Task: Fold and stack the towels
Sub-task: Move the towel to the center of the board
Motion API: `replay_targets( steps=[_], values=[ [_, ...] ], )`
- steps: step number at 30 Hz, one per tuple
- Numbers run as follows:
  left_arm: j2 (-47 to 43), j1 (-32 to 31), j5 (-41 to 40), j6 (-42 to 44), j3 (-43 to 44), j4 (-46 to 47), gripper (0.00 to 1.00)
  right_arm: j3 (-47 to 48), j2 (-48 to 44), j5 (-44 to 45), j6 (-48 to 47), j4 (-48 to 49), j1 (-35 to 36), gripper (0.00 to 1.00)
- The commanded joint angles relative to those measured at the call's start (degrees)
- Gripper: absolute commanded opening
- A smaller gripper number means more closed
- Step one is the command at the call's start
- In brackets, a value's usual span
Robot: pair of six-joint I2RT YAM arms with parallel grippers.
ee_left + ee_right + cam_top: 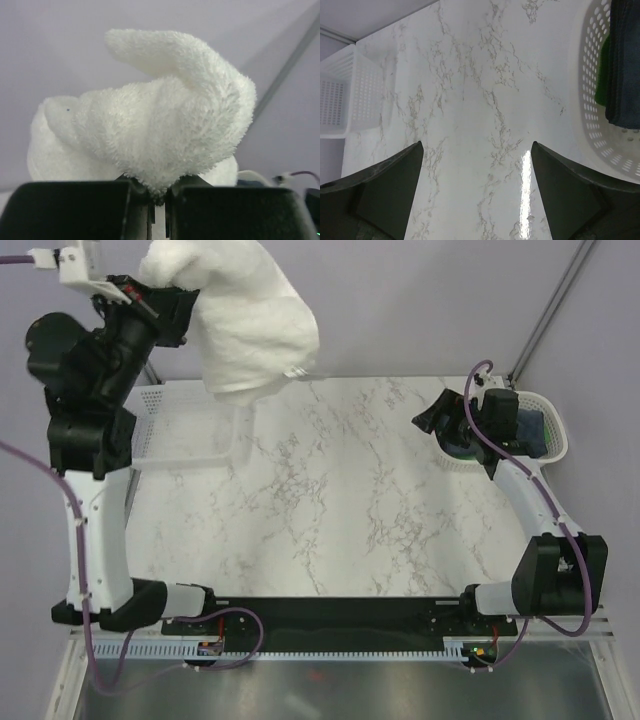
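1. The cream-white towel (165, 135): thick looped terry cloth, fluffy and matt.
2. The table (480, 100): marble-patterned top, smooth and glossy, with glare near the lower edge.
3. The basket (592, 100) at right of frame: white perforated plastic, slightly shiny.
4. The navy towel (625, 60) inside it: matt, finely textured cloth.

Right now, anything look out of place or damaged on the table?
Nothing spilled or damaged. Only oddity: the cream-white towel hangs in a crumpled bunch from the shut left gripper, off the table. The navy towel and green towel sit in the round basket, near the open right gripper.
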Motion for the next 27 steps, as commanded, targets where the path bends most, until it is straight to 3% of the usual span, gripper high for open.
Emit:
replay_targets(
  steps=[1,4,5,9,12,14,15,19,22,23,26,27],
  values=[
    [-4.0,-1.8,16.0,-11.1,-3.4,4.6,0.02,-2.2,-3.1,-1.3,1.0,0.4,0.0,0.97],
    [-8.3,-7.2,22.7,-16.4,-13.2,5.9,0.02,-3.5,-6.0,-0.1,0.7,-1.8,0.0,0.97],
    [-10.2,-11.4,22.8,-16.5,-16.7,6.2,0.02,-3.6,-7.9,0.8,0.3,-3.1,0.0,0.97],
    [-13.4,-16.9,19.6,-16.3,-40.3,8.2,0.02,-3.4,-13.1,6.0,-0.8,-8.7,0.0,0.98],
    [-11.5,-18.9,19.1,-17.6,-53.4,14.5,0.04,-4.2,-15.8,6.4,-0.4,-11.9,0.0,0.98],
    [-8.0,-19.7,18.7,-17.8,-56.8,16.4,0.17,-5.3,-16.5,7.4,0.0,-14.7,0.1,0.98],
    [-2.9,-20.0,18.8,-17.7,-58.0,17.8,0.17,-5.9,-16.5,7.7,-0.1,-15.1,0.2,0.98],
    [10.5,-20.7,23.2,-14.8,-53.1,16.0,0.21,-8.6,-15.5,8.2,-1.0,-15.3,2.1,0.98],
    [14.0,-20.7,22.9,-12.7,-46.8,13.6,0.36,-8.5,-14.7,9.8,-1.8,-15.2,7.5,0.98],
    [13.8,-20.5,22.0,-11.9,-45.1,10.6,0.46,-8.4,-15.0,10.7,-1.7,-15.2,9.5,0.98],
    [12.0,-18.7,17.8,-8.9,-37.5,2.0,0.70,-9.3,-16.9,12.6,-1.4,-13.6,19.2,0.96],
    [11.3,-17.7,15.3,-7.8,-34.4,-0.9,0.73,-9.7,-17.5,13.2,-3.6,-12.3,25.4,0.96]
  ],
)
